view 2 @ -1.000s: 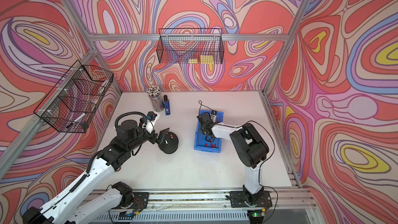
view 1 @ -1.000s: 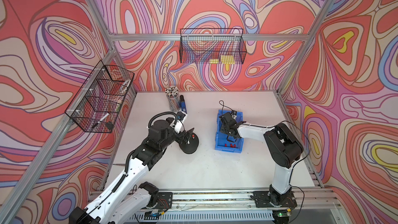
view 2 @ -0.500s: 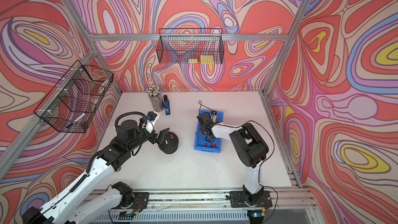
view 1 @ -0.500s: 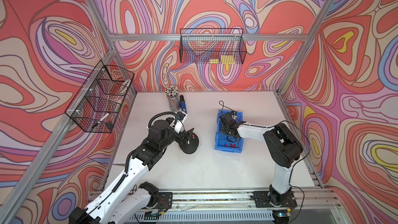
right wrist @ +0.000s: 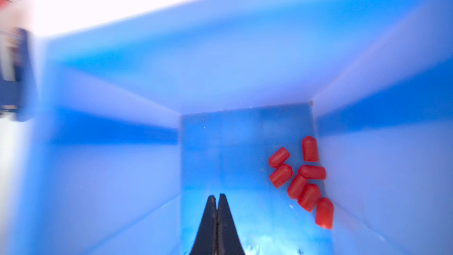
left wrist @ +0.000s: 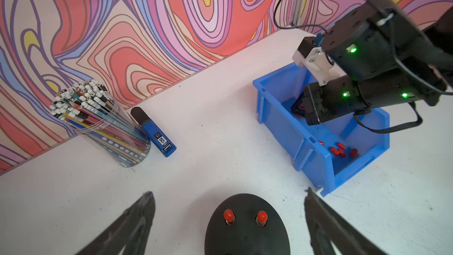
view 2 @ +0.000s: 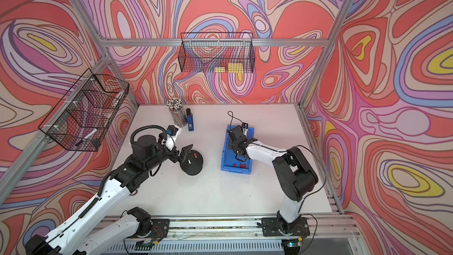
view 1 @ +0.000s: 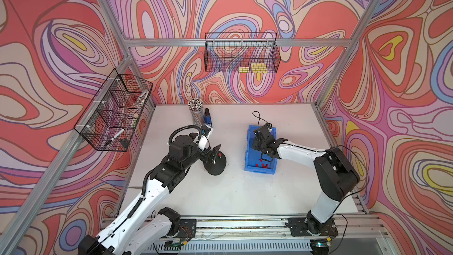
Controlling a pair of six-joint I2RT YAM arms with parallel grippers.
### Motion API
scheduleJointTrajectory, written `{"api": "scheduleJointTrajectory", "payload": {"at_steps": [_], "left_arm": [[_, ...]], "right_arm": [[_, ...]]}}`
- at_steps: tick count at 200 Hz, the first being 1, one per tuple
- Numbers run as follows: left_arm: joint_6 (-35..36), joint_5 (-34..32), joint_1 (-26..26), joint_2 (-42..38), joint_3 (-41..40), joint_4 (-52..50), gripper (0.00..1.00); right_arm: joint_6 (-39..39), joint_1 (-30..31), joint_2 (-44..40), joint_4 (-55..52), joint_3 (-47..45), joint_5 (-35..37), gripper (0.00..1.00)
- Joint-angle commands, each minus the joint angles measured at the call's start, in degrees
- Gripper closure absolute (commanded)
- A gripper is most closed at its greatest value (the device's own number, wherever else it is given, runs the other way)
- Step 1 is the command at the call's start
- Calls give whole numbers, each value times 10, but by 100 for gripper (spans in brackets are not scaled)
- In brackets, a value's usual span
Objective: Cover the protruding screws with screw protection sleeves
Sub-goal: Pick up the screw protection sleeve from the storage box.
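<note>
**Sleeve pick-up during stud capping.** The left gripper (left wrist: 229, 193), jaws spread wide and holding nothing, hovers well above the black round dome-shaped base (left wrist: 245, 236) on the white tabletop (left wrist: 220, 131). It is probably placed there to receive a sleeve for a stud. Of the thin silvery protruding screws (view 2: 189, 161) standing on that base, two wear small red cylindrical plastic sleeves (left wrist: 229, 215). A top view shows one bare stud beside a capped one, so the task is judged partly done. The right gripper (right wrist: 217, 196) reaches down into the open blue plastic bin (left wrist: 282, 123), jaws pressed together with nothing visible between them. Seven loose sleeves (right wrist: 301, 180) lie just beside its tips against the bin wall, so this closure appears to have caught none. A second scatter of sleeves (left wrist: 340, 149) lies near the bin's low front lip. A clear plastic cup (left wrist: 127, 148) holds white-tipped pencils (left wrist: 83, 96), and a blue lead case (left wrist: 154, 133) lies beside it. The black wire basket (view 1: 241, 52) on the back wall holds yellow blocks (view 1: 252, 68).
</note>
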Motion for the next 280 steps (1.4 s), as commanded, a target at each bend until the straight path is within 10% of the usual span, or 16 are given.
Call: {"api": "scheduleJointTrajectory", "payload": {"at_steps": [1,110,249,280], "left_arm": [[-25,30,-3,12,53,-19,7],[-222,353,-17,79,120,168,19],[-336,423,-21,124,123,321,73],[-333,415,-21,110,111,316,66]], "right_arm": [[-28,-4,-73,44,-29,-44,100],[11,-5,-255,487,-96,-478,100],[69,57,-223,612,-65,-520,100],[68,58,-228,615,-69,-511,100]]}}
